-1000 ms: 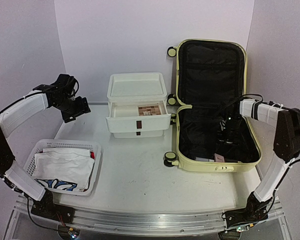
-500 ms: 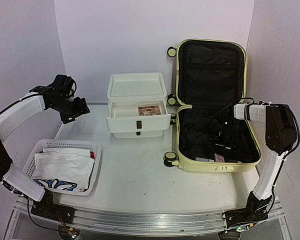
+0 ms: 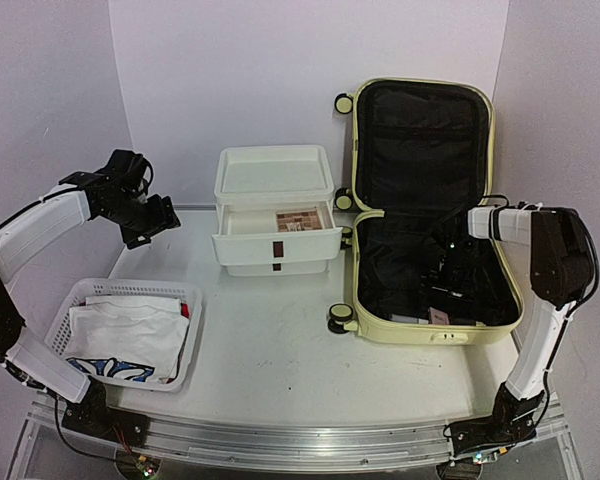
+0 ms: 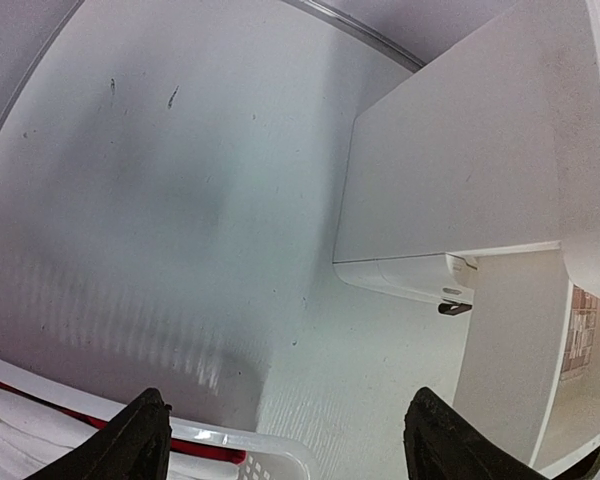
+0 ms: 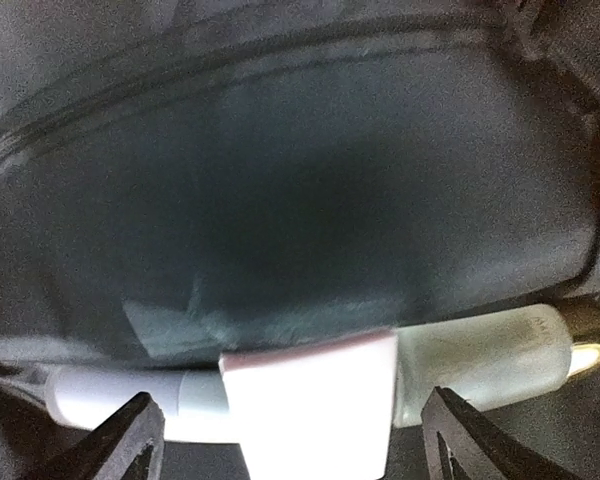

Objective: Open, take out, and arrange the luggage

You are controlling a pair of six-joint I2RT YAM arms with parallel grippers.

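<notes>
The pale yellow luggage (image 3: pixel 380 325) lies open at the right, its lid leaning on the back wall and its black lining showing. My right gripper (image 3: pixel 448 288) is down inside the lower half, open. In the right wrist view its jaws (image 5: pixel 295 445) stand wide on either side of a small pink-white box (image 5: pixel 305 400), without touching it. A white tube (image 5: pixel 480 365) lies across behind the box on the black lining (image 5: pixel 280 200). My left gripper (image 3: pixel 150 222) hovers open and empty over the table at the far left; its jaws (image 4: pixel 290 450) are spread wide.
A white drawer box (image 3: pixel 273 210) stands at centre back with its drawer pulled out and a brown item inside; it also shows in the left wrist view (image 4: pixel 440 180). A white perforated basket (image 3: pixel 130 290) with folded clothes sits front left, its rim (image 4: pixel 250 445) just below the left gripper.
My right arm has swung and lowered, carrying the gripper slightly forward and deeper into the luggage's lower half. The left arm has barely moved.
</notes>
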